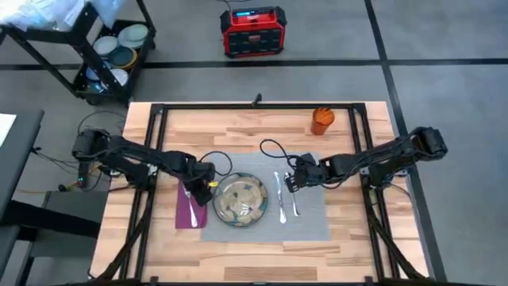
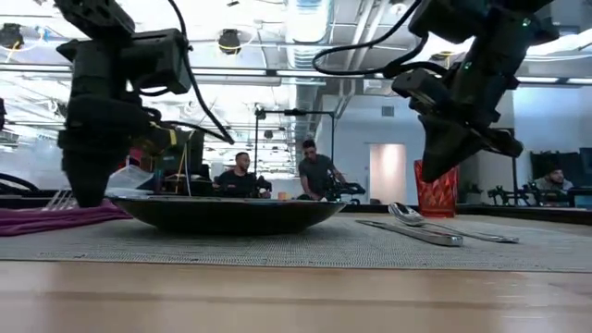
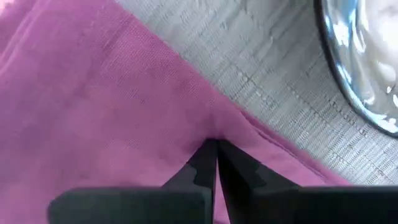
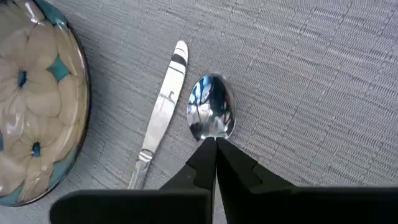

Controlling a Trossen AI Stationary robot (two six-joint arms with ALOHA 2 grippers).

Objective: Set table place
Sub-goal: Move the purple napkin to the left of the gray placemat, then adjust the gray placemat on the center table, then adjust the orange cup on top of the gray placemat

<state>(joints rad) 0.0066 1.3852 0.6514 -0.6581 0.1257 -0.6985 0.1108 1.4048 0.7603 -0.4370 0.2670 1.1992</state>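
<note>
Overhead ceiling strips bright, washing out upper low view; arms there near-silhouette against glare. Table [image 1: 238, 254] evenly lit from above, shadows soft and faint. Wood foreground in low view blurred. Spoon [image 4: 211, 115] bowl throws sharp reflections, plate [image 3: 367, 56] rim glints white. Napkin [image 3: 93, 112] soft, slightly out of focus.

You see: surface [image 1: 262, 127], light wooden planks, black frame; mat [image 4: 298, 74], grey, ribbed weave; plate [image 4: 31, 93], beige petals with teal spots; napkin [image 3: 93, 106], magenta; cup [image 1: 322, 119], orange; knife [image 4: 163, 109] and spoon [image 4: 211, 112], shiny steel.
</note>
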